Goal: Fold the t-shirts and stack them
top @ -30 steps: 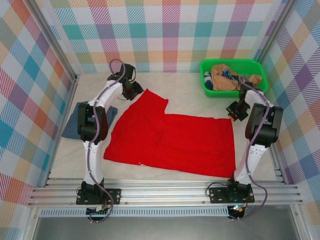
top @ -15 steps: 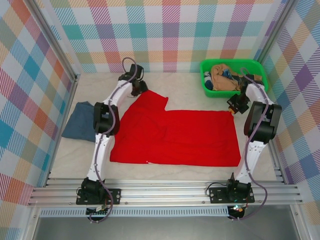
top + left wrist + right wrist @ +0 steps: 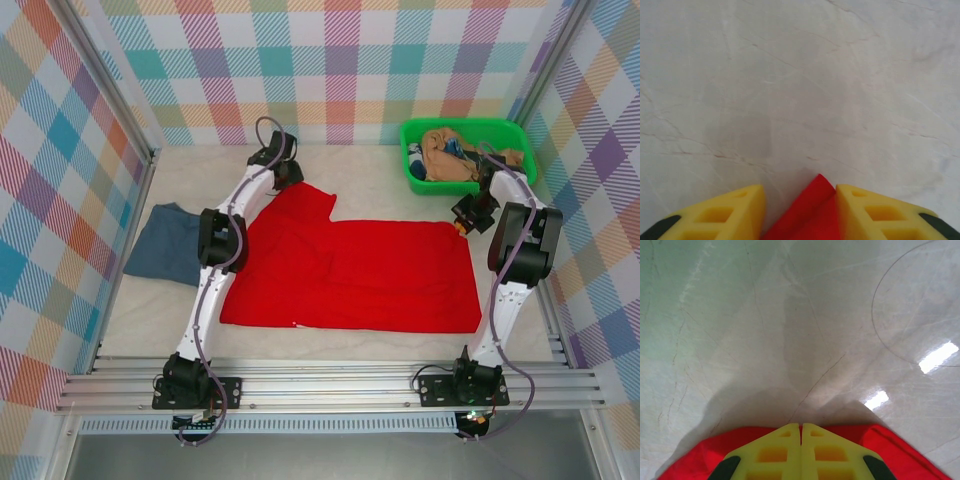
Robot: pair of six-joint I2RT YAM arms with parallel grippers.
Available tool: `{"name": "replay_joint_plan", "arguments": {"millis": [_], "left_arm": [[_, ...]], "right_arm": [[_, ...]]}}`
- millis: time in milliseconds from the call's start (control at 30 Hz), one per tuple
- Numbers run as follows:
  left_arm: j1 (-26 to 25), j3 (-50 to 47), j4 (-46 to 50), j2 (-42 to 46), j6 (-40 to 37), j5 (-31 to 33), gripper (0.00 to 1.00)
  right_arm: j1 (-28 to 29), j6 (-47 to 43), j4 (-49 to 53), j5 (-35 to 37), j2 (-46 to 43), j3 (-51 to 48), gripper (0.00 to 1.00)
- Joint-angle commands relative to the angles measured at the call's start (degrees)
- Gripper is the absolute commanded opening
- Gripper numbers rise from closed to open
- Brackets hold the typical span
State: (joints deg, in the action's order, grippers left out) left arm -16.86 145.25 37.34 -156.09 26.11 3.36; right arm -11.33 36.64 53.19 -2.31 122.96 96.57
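Note:
The red t-shirt (image 3: 350,275) lies spread flat on the table, with one sleeve pointing toward the back left. At that sleeve's tip my left gripper (image 3: 290,180) stands open. In the left wrist view the red corner (image 3: 810,210) lies between the yellow fingers of the left gripper (image 3: 799,192), against the right one, with bare table showing beside the left one. My right gripper (image 3: 462,222) is at the shirt's far right corner. In the right wrist view the right gripper (image 3: 801,425) is shut on the red cloth (image 3: 695,457). A slate-blue t-shirt (image 3: 165,245) lies folded at the left.
A green bin (image 3: 460,123) holding more crumpled clothes stands at the back right, just behind the right gripper. Checked walls close in the table (image 3: 380,185) on three sides. The metal rail with both arm bases runs along the near edge.
The left gripper has moved right and down to the sleeve tip, and the red t-shirt lies a little farther from the near edge. The left jaws now stand apart around the sleeve corner.

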Motion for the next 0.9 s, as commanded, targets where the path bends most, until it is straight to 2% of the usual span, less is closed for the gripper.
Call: {"name": "replay_joint_plan", "arguments": {"millis": [0,100,267,367,500,700,867], "left_arm": [[-0.4,1.7,1.1,-2.0,0.3,0.4,0.41],[-0.1,2.2,0.8,-2.5,0.5,-0.2,0.39],[-0.1,2.7,0.0,-2.9,1.2,-2.3,0.1],[-0.4,2.8,-0.3,-1.3,0.7,-2.4,0.0],[-0.4,2.7,-0.5,3.7,0.1,0.4,0.0],[-0.4,2.2,2.2,11.7,-2.3,0.9,0.0],[-0.5,-6.3,3.2,19.9,-4.9,-0.3,0.0]], "right_arm": [[-0.3,0.7,0.6,-1.3,-1.2,-0.4,0.0],[-0.3,0.7,0.4,-1.7,-1.1,-0.2,0.0],[-0.3,0.8,0.3,-1.9,-1.3,0.1,0.0],[-0.3,0.6,0.7,-1.8,-1.4,1.0,0.0],[-0.3,0.4,0.7,-1.5,-2.3,2.2,0.0],[-0.3,-0.4,2.7,-1.8,-2.9,4.8,0.0],[-0.3,-1.3,4.0,-2.5,-4.6,4.8,0.0]]}}
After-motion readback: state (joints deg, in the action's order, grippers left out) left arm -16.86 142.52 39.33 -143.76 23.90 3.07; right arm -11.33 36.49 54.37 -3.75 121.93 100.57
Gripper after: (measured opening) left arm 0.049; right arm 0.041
